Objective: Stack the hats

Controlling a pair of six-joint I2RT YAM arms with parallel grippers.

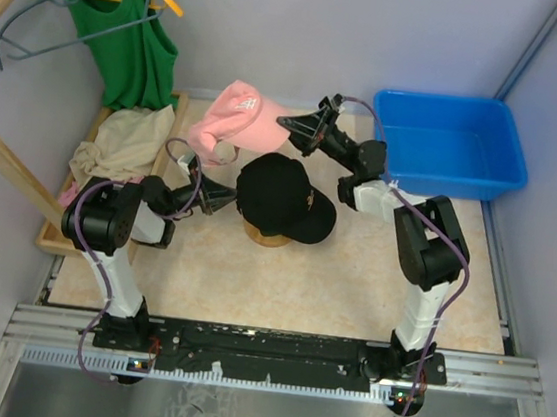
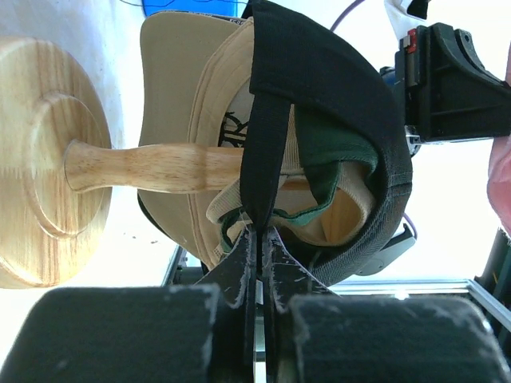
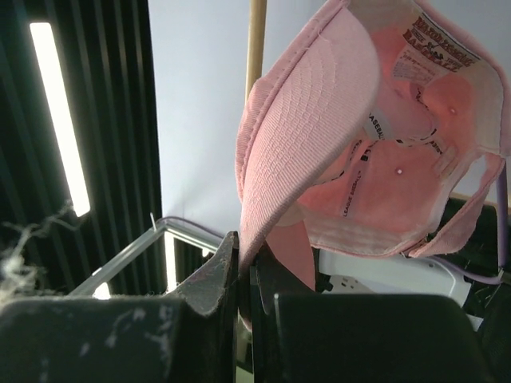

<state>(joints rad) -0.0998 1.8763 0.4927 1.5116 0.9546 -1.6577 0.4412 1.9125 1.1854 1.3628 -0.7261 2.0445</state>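
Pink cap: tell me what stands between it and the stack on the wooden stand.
Nothing visible does. The pink cap hangs in the air beside the topmost black cap; the left gripper pinches that cap's strap at its side.

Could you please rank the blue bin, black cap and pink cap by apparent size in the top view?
Largest: blue bin. Then black cap and pink cap, about alike; the pink one is lifted nearer the camera.

1. Pink cap (image 3: 319, 120), inside: sewn label (image 3: 447, 40) with red print, too blurred to read; dark lettering on seam tape (image 3: 375, 128), illegible.
2. Tan cap (image 2: 172, 96): dark stitched emblem (image 2: 234, 132), partly hidden, unreadable.
3. Black cap (image 1: 275, 193): gold mark (image 1: 311, 201), too small to read.
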